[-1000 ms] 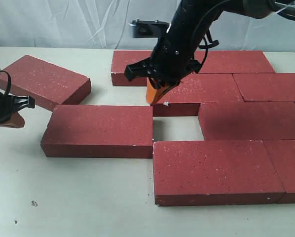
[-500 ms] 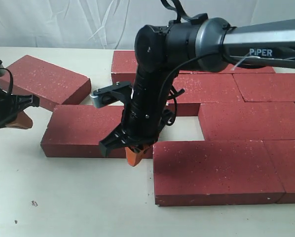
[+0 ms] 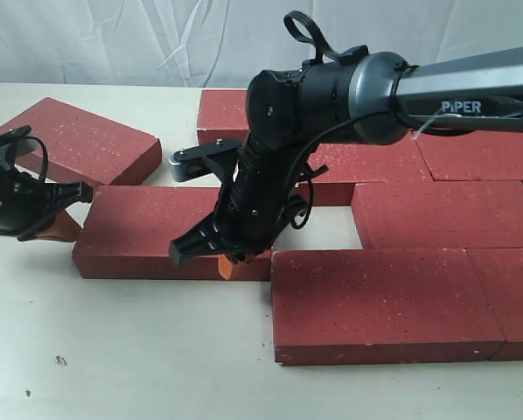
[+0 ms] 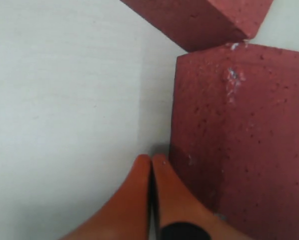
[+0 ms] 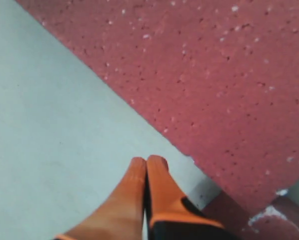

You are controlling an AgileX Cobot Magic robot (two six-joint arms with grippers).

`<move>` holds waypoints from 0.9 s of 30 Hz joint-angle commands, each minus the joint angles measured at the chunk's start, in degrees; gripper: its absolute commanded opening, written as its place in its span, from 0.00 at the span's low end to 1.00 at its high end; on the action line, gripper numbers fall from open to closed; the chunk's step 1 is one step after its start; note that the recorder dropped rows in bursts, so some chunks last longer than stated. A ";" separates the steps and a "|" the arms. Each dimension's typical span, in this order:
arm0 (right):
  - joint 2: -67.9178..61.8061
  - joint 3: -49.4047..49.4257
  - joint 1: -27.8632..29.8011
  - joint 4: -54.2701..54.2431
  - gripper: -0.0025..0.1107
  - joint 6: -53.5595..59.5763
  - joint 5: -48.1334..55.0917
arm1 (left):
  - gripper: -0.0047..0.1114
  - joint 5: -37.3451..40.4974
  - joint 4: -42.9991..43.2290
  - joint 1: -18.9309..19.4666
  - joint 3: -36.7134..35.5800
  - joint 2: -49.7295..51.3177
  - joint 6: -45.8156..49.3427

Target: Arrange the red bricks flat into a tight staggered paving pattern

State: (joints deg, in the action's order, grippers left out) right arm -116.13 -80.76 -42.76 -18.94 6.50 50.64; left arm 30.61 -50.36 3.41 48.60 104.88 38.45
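- Exterior view: nine red bricks [image 3: 401,302] show on the pale table [image 3: 130,350], seven grouped right, two apart left; white cloth [image 3: 113,39] hangs behind.
- Left gripper [image 3: 65,229] and right gripper [image 3: 231,265], both pinched together and empty, sit beside one loose brick [image 3: 148,223].

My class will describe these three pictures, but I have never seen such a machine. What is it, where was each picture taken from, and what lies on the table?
It is a robot with two arms, each ending in a gripper with two orange fingers. The wide picture comes from a camera standing off the arms. The two close-ups come from cameras on the wrists, looking along the fingers. On the pale table lie flat red bricks, most of them packed in staggered rows. One loose brick lies beside the rows, and an angled brick lies farther back. The left gripper is shut at the loose brick's end. The right gripper is shut by its near edge. Neither holds anything.
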 commanded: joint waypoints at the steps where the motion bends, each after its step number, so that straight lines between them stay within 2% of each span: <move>1: 0.53 0.13 0.00 1.08 0.02 -0.65 -1.25 | 0.04 0.58 -5.61 -0.26 0.17 0.81 4.73; 10: 0.53 0.13 0.00 3.18 0.02 -1.10 -2.33 | 0.04 0.82 -5.76 -0.26 0.17 1.14 5.20; 18: 0.53 0.13 -0.37 -4.73 0.02 4.31 3.72 | 0.04 0.71 -5.76 -0.26 0.17 1.14 5.20; 27: -0.99 1.61 -0.65 0.58 0.02 3.69 -2.77 | 0.04 0.60 -6.23 -0.26 0.17 1.14 5.64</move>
State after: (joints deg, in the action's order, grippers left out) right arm -116.52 -79.40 -43.48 -19.37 9.98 49.76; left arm 31.15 -55.69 3.41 48.60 105.92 43.71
